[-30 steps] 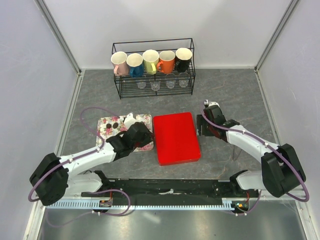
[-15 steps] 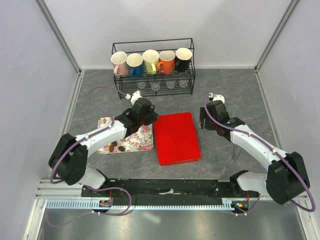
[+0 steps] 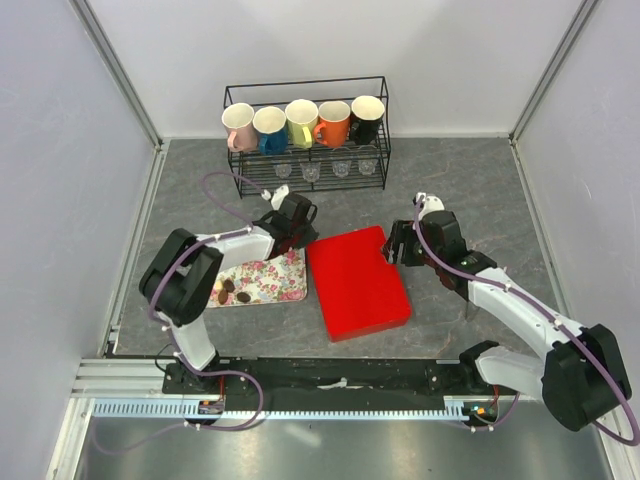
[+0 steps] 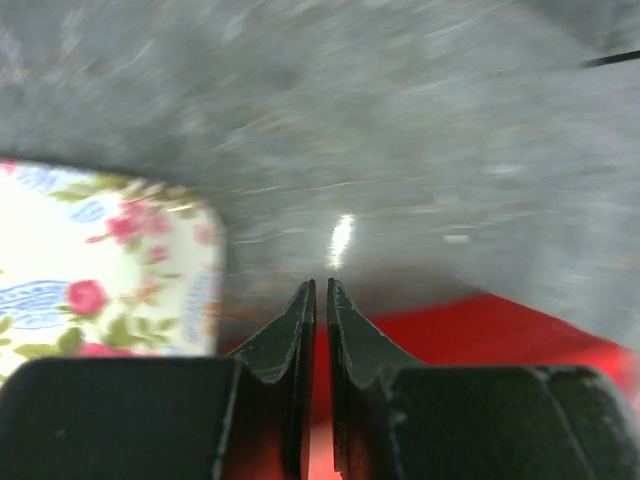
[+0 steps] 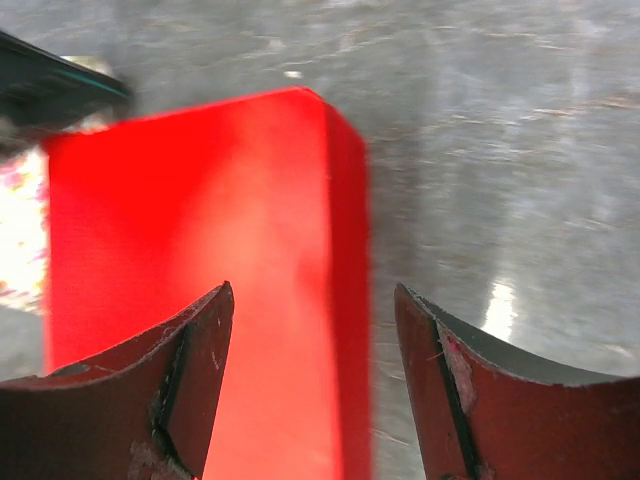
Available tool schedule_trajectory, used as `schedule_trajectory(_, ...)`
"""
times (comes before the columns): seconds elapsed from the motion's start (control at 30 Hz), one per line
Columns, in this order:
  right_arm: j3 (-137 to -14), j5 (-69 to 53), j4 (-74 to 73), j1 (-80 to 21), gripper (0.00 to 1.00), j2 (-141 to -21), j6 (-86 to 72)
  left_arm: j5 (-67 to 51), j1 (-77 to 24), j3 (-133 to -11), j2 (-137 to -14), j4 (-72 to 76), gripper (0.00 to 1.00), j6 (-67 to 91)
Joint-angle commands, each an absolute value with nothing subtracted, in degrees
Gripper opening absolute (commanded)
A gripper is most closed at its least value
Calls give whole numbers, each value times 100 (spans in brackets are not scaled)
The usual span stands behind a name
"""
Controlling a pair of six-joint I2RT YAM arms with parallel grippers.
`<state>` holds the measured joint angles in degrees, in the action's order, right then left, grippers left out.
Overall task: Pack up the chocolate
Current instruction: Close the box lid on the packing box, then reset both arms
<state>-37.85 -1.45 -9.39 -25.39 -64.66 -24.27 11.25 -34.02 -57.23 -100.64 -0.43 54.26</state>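
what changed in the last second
The left gripper swung from over the tray to the far left corner of the red box and shut empty. The right gripper, open, moved onto its far right corner; the box's near end swung right. The mug rack stayed put.

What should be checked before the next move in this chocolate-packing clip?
1. Is the red box open for packing: not ok, only its closed top shows.
2. Is the left tool free: ok, jaws shut on nothing, over the table between the floral tray and the box.
3. Is the right tool ready to grip: ok, jaws wide, astride the box's right edge.
4. Is the right tool touching the box: cannot tell.
5. Is the chocolate waiting on the tray: ok, a few brown pieces at its near left end.
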Motion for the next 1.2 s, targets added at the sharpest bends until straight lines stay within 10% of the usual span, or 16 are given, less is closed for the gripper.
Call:
schedule_trajectory(0.0,-3753,-870,-255,-2558,73,-6539,-2672,800,-3445,-5529,-10432,-299,14,5414)
schedule_trajectory(0.3,-4095,-976,-246,-2558,70,-6574,-2628,993,-3445,-5440,-9818,-246,15,5301)
schedule_trajectory(0.73,-4720,-932,52,-2558,24,-7699,-2470,1046,-3577,-5740,-8210,-606,20,4720)
schedule_trajectory(1.17,-4369,-607,141,-2558,10,-8859,-2724,668,-4148,-4992,-8955,-352,19,5106)
